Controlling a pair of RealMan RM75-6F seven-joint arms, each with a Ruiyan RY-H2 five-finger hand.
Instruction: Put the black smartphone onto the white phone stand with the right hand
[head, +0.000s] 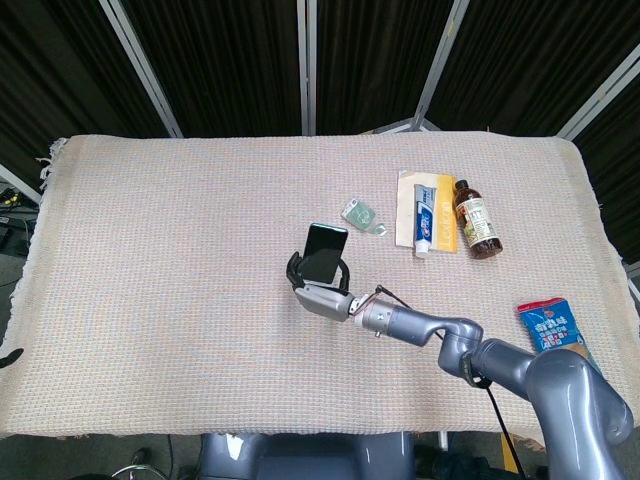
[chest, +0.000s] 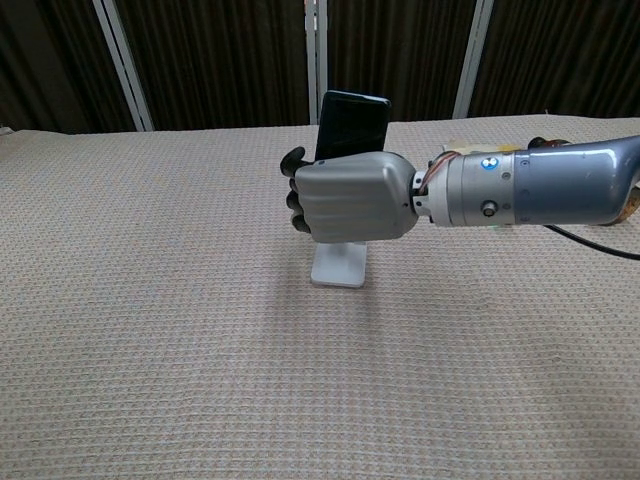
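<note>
My right hand (chest: 352, 197) grips the black smartphone (chest: 351, 124), which stands upright with its top half showing above the knuckles. The same hand (head: 322, 295) and the smartphone (head: 326, 253) sit at the middle of the table in the head view. Directly below the hand, the base of the white phone stand (chest: 338, 268) rests on the cloth; its upper part is hidden behind the hand. Whether the phone touches the stand cannot be told. My left hand's fingertips show at the left edge of the head view.
A beige woven cloth (head: 180, 250) covers the table. At the back right lie a small green packet (head: 359, 213), a toothpaste tube on a yellow box (head: 424, 226) and a brown bottle (head: 476, 220). A blue snack bag (head: 548, 324) lies at the right edge.
</note>
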